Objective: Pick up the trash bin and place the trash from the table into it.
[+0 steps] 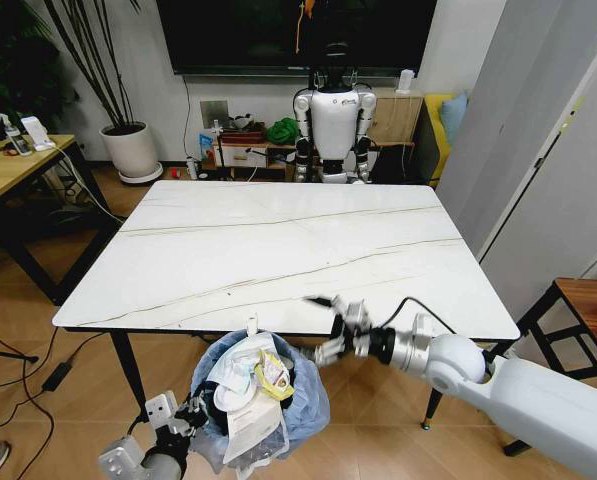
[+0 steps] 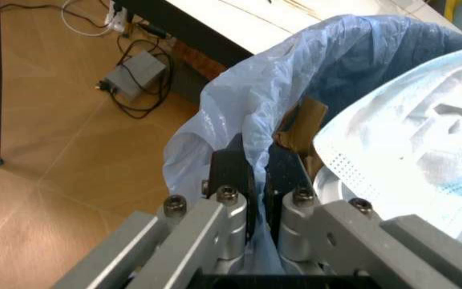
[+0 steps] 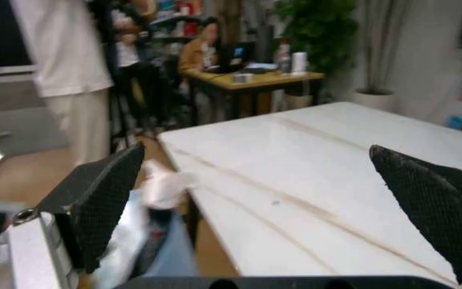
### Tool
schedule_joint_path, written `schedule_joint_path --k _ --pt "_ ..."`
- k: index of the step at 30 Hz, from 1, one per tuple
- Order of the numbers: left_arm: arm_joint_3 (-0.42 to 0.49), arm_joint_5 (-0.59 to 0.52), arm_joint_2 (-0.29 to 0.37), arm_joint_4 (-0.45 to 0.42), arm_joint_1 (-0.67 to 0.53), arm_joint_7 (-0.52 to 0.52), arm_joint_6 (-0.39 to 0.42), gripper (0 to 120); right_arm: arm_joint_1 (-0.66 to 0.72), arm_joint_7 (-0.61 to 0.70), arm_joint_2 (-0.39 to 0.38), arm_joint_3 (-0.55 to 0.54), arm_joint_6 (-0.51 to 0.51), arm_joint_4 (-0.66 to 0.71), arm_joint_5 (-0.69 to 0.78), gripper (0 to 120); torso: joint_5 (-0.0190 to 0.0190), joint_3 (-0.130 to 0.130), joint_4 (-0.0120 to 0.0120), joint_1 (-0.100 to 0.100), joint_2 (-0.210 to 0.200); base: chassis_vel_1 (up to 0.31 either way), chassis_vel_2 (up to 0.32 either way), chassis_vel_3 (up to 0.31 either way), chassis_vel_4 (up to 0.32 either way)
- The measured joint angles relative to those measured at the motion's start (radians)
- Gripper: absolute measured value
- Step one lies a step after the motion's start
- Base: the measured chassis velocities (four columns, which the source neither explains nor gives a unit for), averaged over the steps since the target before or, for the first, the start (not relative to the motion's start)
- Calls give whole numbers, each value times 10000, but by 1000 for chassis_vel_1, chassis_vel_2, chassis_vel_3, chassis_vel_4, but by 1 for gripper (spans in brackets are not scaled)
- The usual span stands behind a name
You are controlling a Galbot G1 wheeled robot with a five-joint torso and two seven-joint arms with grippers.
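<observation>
Count for your record: one bin (image 1: 298,405), one surface (image 1: 278,250), two tools. The litter (image 1: 248,385) is heaped too tightly for you to count piece by piece; you can make out white crumpled paper, a yellow scrap (image 1: 275,375) and, in the left wrist view, a brown piece of carton (image 2: 303,129) against the bag's inner wall.

The bin stands upright, its long axis vertical and its mouth facing up, lined with a crinkled light-blue bag (image 2: 239,102). In the head view it sits at 6 o'clock, just below the near edge of the white veined surface, with the litter piled above the rim. The surface top itself lies bare, its long axis running from 9 to 3 o'clock.

Your left tool (image 1: 193,412) sits at 7 o'clock in the head view, on the bin's 9 o'clock side. The left wrist view shows its two dark fingers (image 2: 231,174) drawn narrow, pinching the rim and the blue bag between them. A pale blue sheet with fine dots (image 2: 408,156) rests on top of the load beside that grip.

Your right tool (image 1: 330,325) is at 5 o'clock in the head view, at the near edge of the surface and just beside the bin's 2 o'clock side. Its fingers (image 3: 103,201) are spread wide and hold nothing; the right wrist view looks between them across the surface.
</observation>
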Motion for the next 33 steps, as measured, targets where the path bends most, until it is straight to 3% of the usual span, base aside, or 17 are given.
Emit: schedule_joint_path --k 10,11,13,22,28,33 --pt "53 141 -3 70 6 72 -60 0 -1990 1218 70 2783 -211 -601 242 100 1 0 -1 -1 0 0 0 0 0" --pt "51 156 23 103 3 85 -72 0 -2740 1281 169 3766 -315 -788 53 100 6 0 -5 0 0 0 0 0 0" --pt "49 157 49 115 -5 101 -76 0 -3225 1388 239 4502 -381 -877 -153 100 -3 0 0 0 0 0 0 0 0" --pt "29 157 82 155 -16 119 -89 0 -4109 1502 439 5857 -384 -1063 -671 100 -2 -1 -3 -1 1 0 0 0 0" --pt "-43 193 216 139 -10 149 -105 0 -7296 754 1226 9609 -690 -453 -1215 100 -2 -1 -6 -2 1 0 0 0 0" --pt "-98 265 268 106 70 151 -110 0 -8517 603 1927 11115 -354 -88 -1670 100 -2 -2 -4 -3 2 0 0 0 0"
